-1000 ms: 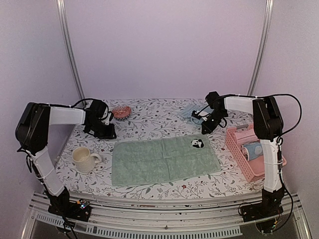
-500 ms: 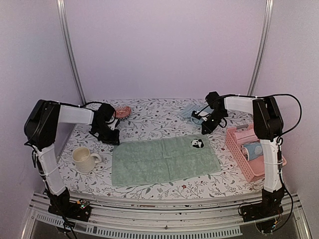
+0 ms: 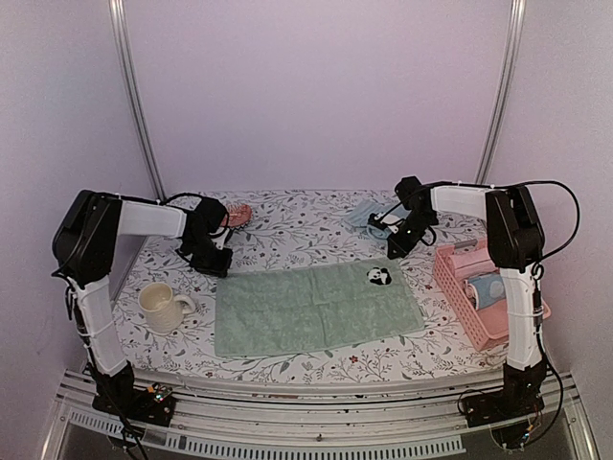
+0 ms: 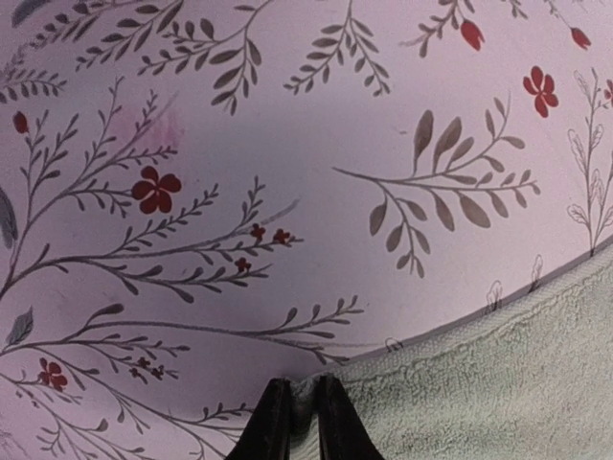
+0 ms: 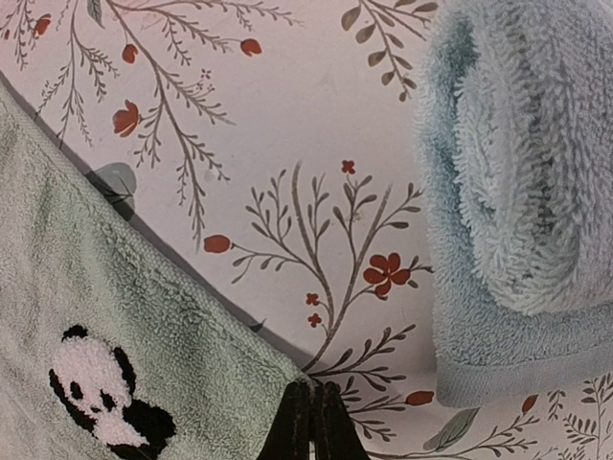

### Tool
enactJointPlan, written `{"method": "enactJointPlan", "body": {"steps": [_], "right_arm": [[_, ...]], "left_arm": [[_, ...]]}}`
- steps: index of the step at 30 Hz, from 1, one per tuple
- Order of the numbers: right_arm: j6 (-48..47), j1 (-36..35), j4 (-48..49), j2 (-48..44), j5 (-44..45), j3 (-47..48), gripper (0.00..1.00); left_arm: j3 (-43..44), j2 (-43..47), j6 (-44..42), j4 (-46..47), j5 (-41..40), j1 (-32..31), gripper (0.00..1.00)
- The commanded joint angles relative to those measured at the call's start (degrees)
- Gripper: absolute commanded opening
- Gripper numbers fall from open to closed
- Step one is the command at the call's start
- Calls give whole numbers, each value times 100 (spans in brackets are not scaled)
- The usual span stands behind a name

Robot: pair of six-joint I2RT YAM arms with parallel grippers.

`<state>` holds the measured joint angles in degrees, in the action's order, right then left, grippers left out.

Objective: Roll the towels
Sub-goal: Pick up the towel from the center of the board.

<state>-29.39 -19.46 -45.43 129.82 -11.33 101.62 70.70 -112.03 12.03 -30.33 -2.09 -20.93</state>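
A pale green towel (image 3: 311, 309) with a panda patch (image 3: 379, 277) lies flat on the floral tablecloth. My left gripper (image 3: 218, 267) is at the towel's far left corner, and its jaws are closing on that corner (image 4: 305, 407). My right gripper (image 3: 394, 251) is at the far right corner, jaws shut on the towel's tip (image 5: 317, 422); the panda patch (image 5: 101, 393) lies just left of it. A rolled light blue towel (image 3: 365, 217) lies behind the right gripper and fills the right side of the right wrist view (image 5: 527, 182).
A cream mug (image 3: 161, 307) stands left of the green towel. A pink basket (image 3: 471, 311) with rolled towels sits at the right edge. A pink brush (image 3: 236, 213) lies at the back left. The table has walls at the back and sides.
My left gripper has moved down to the towel's far left corner and is now closing on it. The right arm has hardly moved.
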Motion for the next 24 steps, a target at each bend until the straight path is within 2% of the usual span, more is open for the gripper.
{"method": "enactJointPlan", "body": {"steps": [1, 5, 15, 24], "right_arm": [[-19, 12, -63, 32, -101, 59, 3], [-6, 26, -23, -2, 44, 59, 3], [-97, 358, 56, -320, 343, 557, 2], [-60, 389, 96, -341, 357, 798, 2]], "left_arm": [[-85, -415, -9, -205, -138, -26, 8], [-59, -272, -5, -69, -151, -25, 0], [-144, 1009, -73, 694, 44, -28, 0], [-186, 1055, -29, 878, 184, -34, 0]]}}
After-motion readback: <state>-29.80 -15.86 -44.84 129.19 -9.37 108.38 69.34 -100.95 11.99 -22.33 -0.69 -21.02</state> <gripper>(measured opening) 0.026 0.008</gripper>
